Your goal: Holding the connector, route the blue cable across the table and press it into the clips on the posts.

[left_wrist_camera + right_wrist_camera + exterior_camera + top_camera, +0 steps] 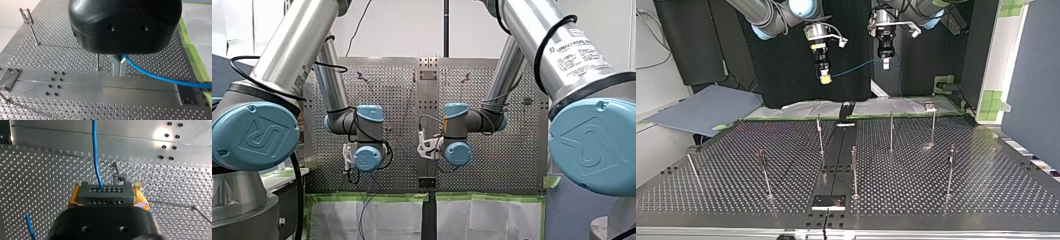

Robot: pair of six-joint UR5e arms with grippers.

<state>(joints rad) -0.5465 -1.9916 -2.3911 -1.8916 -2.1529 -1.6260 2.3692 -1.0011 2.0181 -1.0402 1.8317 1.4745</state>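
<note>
the right end effector (825, 75) clamped the grey connector (104, 194) between its yellow pads (73, 201) while the left end effector (119, 65) pinched the blue cable (155, 75) further along. both hung above the perforated counter (986, 170), with no cable yet in any clip (26, 13). with so short a span between them, spreading the arms could tug the cable out of the connector, and a low pass might snag a thin post (891, 131).

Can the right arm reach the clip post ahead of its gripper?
Probably yes: nothing stands between the right gripper, shut on the connector, and the post; the left gripper only holds the blue cable.
</note>
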